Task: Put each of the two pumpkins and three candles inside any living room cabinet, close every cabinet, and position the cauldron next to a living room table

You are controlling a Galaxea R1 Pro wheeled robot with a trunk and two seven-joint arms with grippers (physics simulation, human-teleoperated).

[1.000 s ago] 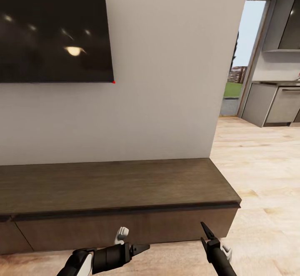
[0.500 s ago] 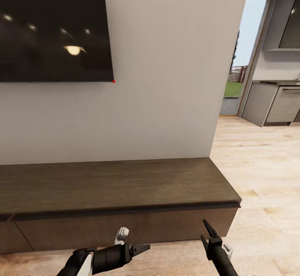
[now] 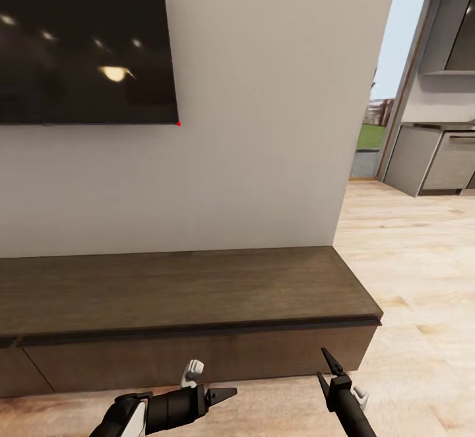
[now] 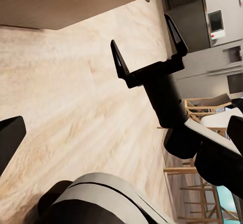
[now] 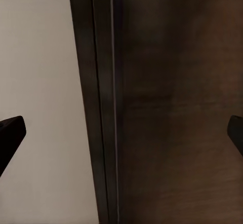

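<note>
The long, low dark-brown cabinet (image 3: 185,289) runs along the white wall in front of me, and the drawer fronts I can see sit flush. My left gripper (image 3: 223,395) hangs low in front of the drawer face, open and empty. To its right, my right gripper (image 3: 324,368) points up by the cabinet's right end, open with nothing between its fingers; it also shows in the left wrist view (image 4: 147,49). The right wrist view looks closely at the cabinet's dark wood (image 5: 177,107). The pumpkins, candles and cauldron are out of view.
A large black TV (image 3: 79,35) hangs on the wall above the cabinet. Pale wood floor (image 3: 422,259) opens to the right toward a doorway (image 3: 392,94) and grey kitchen units (image 3: 442,160). Wooden chairs (image 4: 202,105) stand far off in the left wrist view.
The whole head view has shifted slightly, so the camera moved. My right gripper sits a touch higher than a second ago. The left gripper has not moved.
</note>
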